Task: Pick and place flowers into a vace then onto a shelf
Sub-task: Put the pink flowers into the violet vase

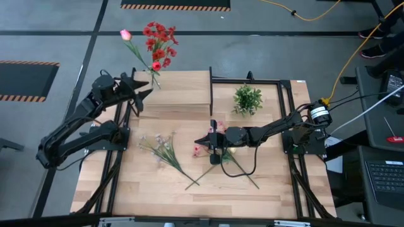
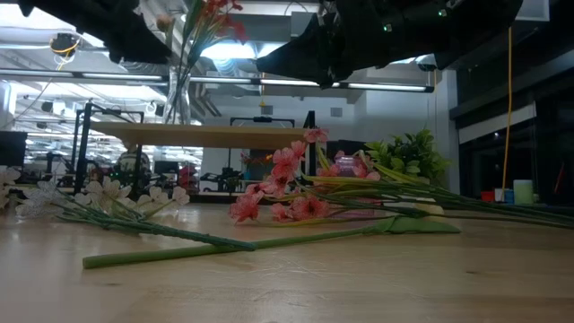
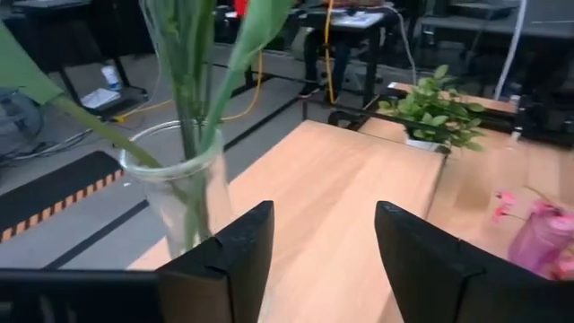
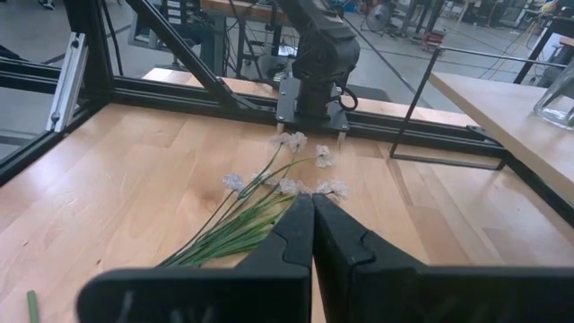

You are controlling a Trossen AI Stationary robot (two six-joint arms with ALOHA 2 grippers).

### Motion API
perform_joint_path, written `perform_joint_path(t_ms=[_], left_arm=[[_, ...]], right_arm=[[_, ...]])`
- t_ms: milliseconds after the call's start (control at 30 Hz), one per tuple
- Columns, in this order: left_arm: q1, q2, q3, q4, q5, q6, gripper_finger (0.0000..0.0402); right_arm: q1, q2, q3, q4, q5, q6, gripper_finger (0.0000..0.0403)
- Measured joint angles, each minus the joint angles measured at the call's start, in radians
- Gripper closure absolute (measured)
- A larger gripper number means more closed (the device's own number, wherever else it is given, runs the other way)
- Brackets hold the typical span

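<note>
Clear glossy glass vase on smooth light-wood shelf; black metal legs.

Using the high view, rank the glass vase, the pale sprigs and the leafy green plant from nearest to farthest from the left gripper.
From the left gripper:
1. Glass vase, right beside its fingertips on the shelf's far left corner.
2. Pale sprigs, lying on the tabletop nearer the front.
3. Leafy green plant, past the shelf, on the right.

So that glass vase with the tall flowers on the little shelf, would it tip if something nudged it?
Probably fairly easily. The vase is narrow clear glass, and the flowers lean well out past its rim, so it likely sits top-heavy. It also stands near the corner of the shelf, and glass would likely break in a fall.
</note>
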Motion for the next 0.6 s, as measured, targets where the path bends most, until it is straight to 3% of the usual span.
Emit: perform_joint_path(t_ms=[300,600], left_arm=[[-0.129,-0.063,0.000,-0.022,0.109,-0.036,0.0292],[-0.312,-0.039,0.000,-0.022,0.118,-0.010,0.0381]], right_arm=[[0.000,0.000,0.000,0.000,0.000,0.043,0.0398],[0.002,0.000,0.000,0.000,0.000,0.041,0.0398]])
